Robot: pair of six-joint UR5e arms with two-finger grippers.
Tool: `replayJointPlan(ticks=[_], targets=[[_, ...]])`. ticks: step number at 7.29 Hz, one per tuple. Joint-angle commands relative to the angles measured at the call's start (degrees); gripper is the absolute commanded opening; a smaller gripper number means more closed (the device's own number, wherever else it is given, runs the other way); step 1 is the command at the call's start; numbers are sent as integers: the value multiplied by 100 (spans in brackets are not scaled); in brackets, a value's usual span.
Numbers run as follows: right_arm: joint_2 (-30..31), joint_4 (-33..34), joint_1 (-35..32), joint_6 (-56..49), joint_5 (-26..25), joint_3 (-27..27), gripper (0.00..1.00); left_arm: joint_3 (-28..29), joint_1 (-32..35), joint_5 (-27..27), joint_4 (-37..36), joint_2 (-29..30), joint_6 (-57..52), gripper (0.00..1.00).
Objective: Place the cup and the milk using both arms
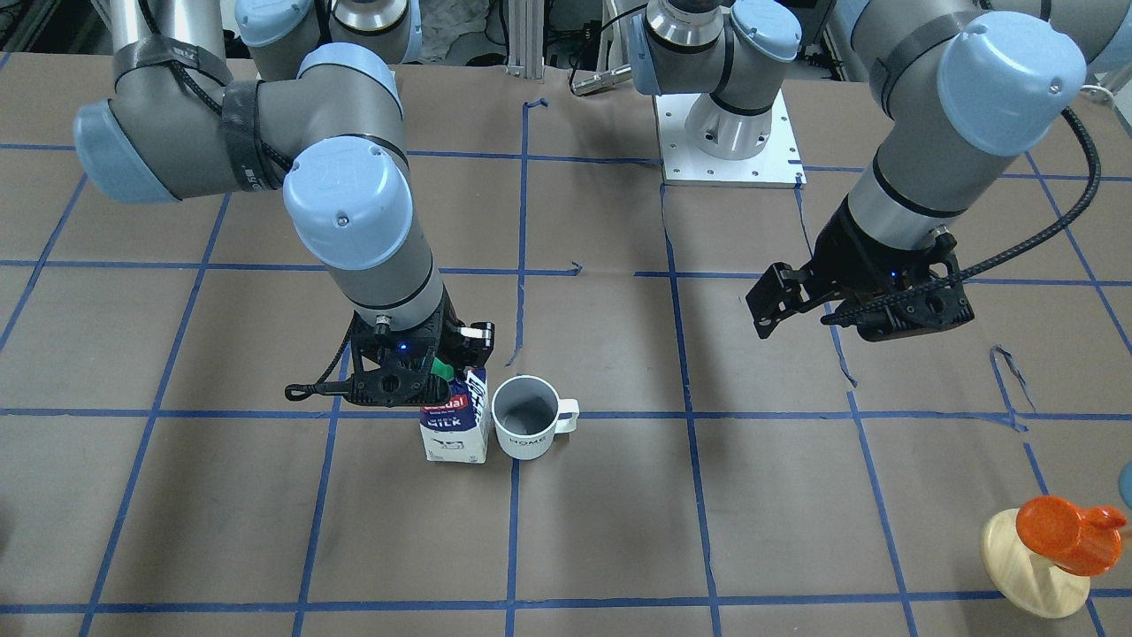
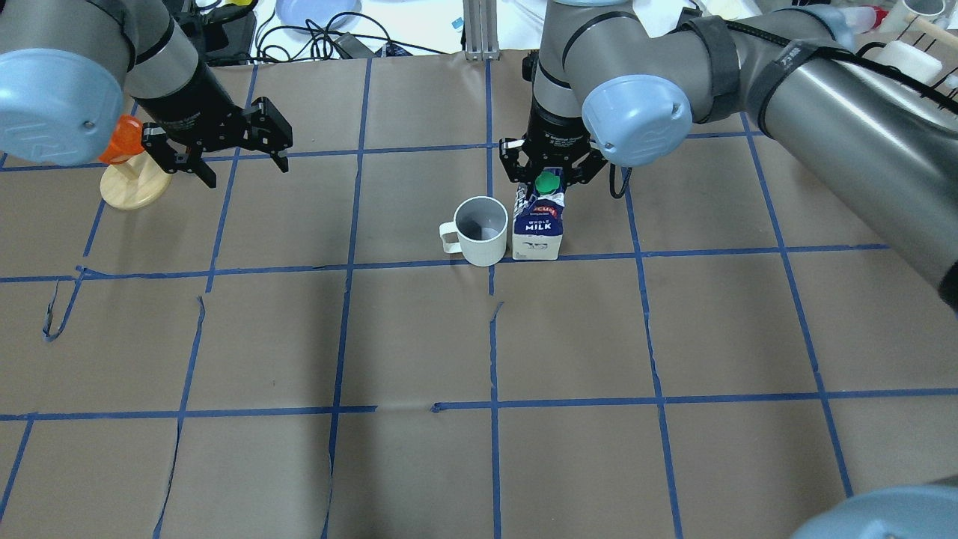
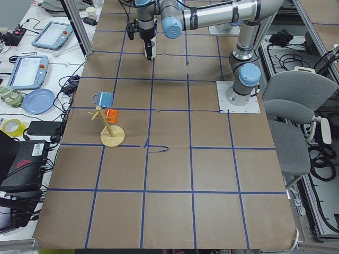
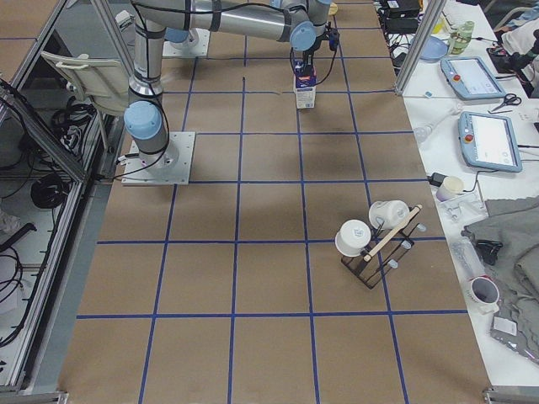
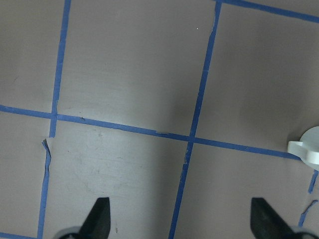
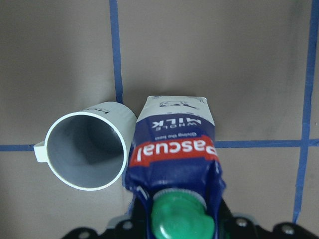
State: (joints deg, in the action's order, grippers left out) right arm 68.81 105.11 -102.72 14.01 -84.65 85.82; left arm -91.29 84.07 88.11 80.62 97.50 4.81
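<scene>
The white cup (image 1: 529,416) (image 2: 480,232) stands upright on the brown table, handle pointing toward my left side. The milk (image 1: 455,429) (image 2: 537,232) stands upright on the table beside it; the two touch or nearly touch. My right gripper (image 1: 447,367) (image 2: 550,180) comes down from above and is opening at the carton's gable top by the green cap. The right wrist view shows the milk (image 6: 174,144) and the empty cup (image 6: 84,149) from above. My left gripper (image 1: 800,310) (image 2: 247,172) (image 5: 179,224) is open and empty above bare table, well to the cup's handle side.
An orange cup on a pale wooden stand (image 1: 1057,540) (image 2: 123,161) sits in front and to the left of my left gripper. A blue cup (image 3: 103,98) hangs there too. A rack with white mugs (image 4: 375,240) stands on my right side of the table. The arm's base plate (image 1: 730,146) lies at the back.
</scene>
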Motion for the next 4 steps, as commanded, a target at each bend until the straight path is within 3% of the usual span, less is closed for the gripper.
replayJointPlan(ticks=[1,2,4], targets=[[-43,10,15,-56,-51,-47,90,-3,21,-5,-2,-2,-6,100],[-8,-43,24,-47,-103,-204,100,-3,21,-5,-2,6,-6,100],[516,-480,76,-108,-322,-364,100,-47,30,-5,-2,-2,-6,100]])
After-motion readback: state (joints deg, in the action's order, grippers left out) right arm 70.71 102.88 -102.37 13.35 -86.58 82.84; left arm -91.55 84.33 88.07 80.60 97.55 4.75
